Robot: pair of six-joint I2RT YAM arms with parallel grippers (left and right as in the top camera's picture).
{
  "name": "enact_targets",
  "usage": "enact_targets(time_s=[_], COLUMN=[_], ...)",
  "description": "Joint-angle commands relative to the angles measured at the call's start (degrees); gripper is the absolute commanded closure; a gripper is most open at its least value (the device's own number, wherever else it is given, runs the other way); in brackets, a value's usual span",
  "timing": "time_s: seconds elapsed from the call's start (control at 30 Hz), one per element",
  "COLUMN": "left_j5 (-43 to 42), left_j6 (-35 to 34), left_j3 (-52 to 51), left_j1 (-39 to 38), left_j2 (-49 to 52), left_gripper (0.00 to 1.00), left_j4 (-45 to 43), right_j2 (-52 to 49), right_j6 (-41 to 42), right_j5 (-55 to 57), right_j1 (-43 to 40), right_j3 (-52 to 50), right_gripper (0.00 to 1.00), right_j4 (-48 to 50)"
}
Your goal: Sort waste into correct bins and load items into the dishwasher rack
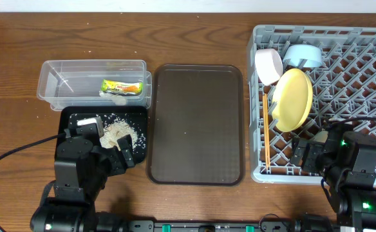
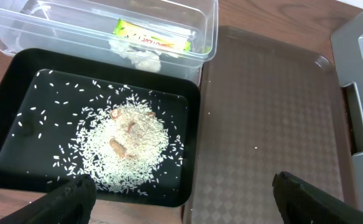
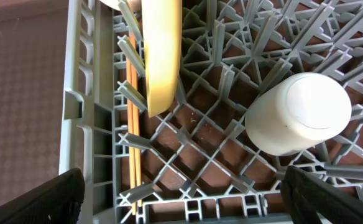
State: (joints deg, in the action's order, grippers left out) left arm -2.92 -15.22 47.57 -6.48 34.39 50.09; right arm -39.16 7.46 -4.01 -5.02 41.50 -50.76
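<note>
Overhead: wrapper (image 1: 122,86) in tub (image 1: 59,80), rice (image 1: 118,133) heaped in black tray (image 1: 72,116), plate (image 1: 291,98) on edge in rack (image 1: 368,51) beside chopsticks (image 1: 265,132). Wrist views: left pincer (image 2: 188,199) wide, empty, over rice; right pincer (image 3: 191,202) wide, empty, over rack near cup (image 3: 298,113).

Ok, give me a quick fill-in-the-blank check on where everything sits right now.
1. The printed ____ lies inside the clear tub.
2. The rice grains are heaped in the shallow tray coloured ____.
3. The yellow plate stands on edge in the grey ____.
4. The left pincer and right pincer are both ____, holding nothing.
Missing words: wrapper; black; rack; open.
</note>
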Motion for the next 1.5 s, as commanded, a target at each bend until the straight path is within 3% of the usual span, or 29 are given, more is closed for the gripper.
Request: enact_targets(time_s=[0.0, 0.4, 0.77, 1.03, 1.27, 1.47], left_j5=[-0.11, -0.11, -0.11, -0.11, -0.09, -0.11], left_j6=[-0.70, -0.70, -0.70, -0.72, -0.72, -0.70], left_j3=[-0.37, -0.37, -0.37, -0.37, -0.37, -0.37], left_j1=[-0.09, -0.09, -0.09, -0.09, -0.09, -0.09], left_j2=[0.00, 0.00, 0.00, 0.00, 0.00, 0.00], left_gripper=[0.06, 0.06, 0.06, 0.06, 0.06, 0.06], left_j4=[-0.04, -0.04, -0.04, -0.04, -0.04, -0.04], right_j2=[0.15, 7.28, 30.86, 38.91, 38.88, 38.88], right_j6=[0.63, 0.61, -5.38, -5.46, -8.44, -8.31], right_j5=[0.92, 0.98, 1.01, 4.20, 5.07, 1.03], right_j1=[1.01, 1.73, 5.09, 5.09, 5.09, 5.11], right_j3=[-0.44, -3.52, -26.71, -41.38, -41.20, -41.20], right_gripper=[0.01, 0.01, 0.01, 0.01, 0.01, 0.01], right_j4=[-0.26, 14.95, 43.80, 65.70, 61.70, 46.05])
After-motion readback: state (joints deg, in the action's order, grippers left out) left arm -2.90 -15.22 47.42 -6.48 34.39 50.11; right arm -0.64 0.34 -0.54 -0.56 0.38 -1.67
